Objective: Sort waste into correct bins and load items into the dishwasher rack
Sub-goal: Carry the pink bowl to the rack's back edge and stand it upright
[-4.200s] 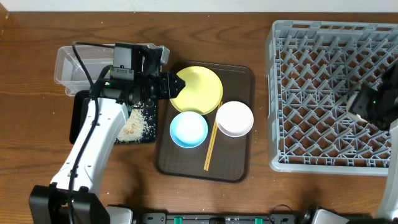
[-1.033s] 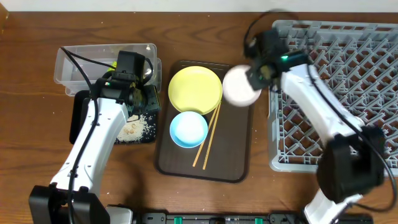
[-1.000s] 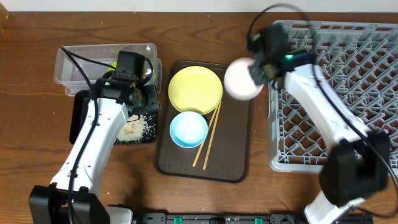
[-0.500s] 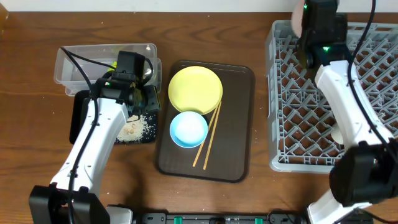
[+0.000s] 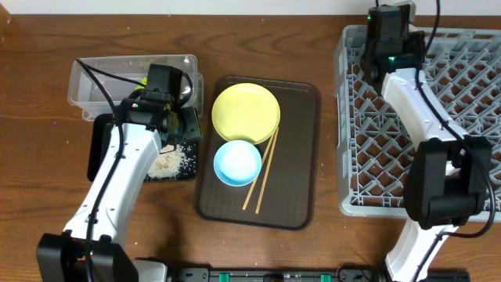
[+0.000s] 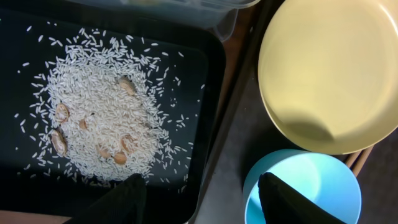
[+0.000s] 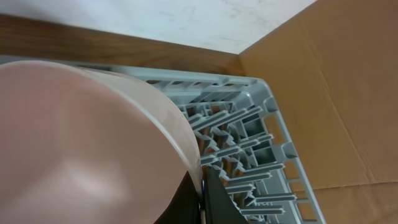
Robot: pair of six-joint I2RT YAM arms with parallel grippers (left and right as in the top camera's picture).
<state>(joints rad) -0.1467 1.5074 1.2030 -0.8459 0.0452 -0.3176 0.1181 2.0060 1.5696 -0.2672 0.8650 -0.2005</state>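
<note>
My right gripper (image 5: pixel 389 27) (image 7: pixel 200 186) is shut on the rim of the white bowl (image 7: pixel 81 143), held on edge over the far left corner of the grey dishwasher rack (image 5: pixel 423 117) (image 7: pixel 249 137). My left gripper (image 5: pixel 184 121) (image 6: pixel 202 199) hangs open and empty above the border between the black tray (image 5: pixel 100 149) and the brown serving tray (image 5: pixel 290 188). Rice scraps (image 6: pixel 93 106) lie heaped in the black tray. The yellow plate (image 5: pixel 246 113) (image 6: pixel 329 68), light blue bowl (image 5: pixel 237 163) (image 6: pixel 305 186) and chopsticks (image 5: pixel 261 172) rest on the serving tray.
The clear tub (image 5: pixel 102 78) stands behind the black tray at the far left, partly under the left arm. Brown cardboard (image 7: pixel 323 93) lies beyond the rack's far right corner. The rack's peg lattice fills the right side of the table.
The right arm has carried the white bowl from above the serving tray up and right to the rack's far left corner. The left arm has held still over the last second.
</note>
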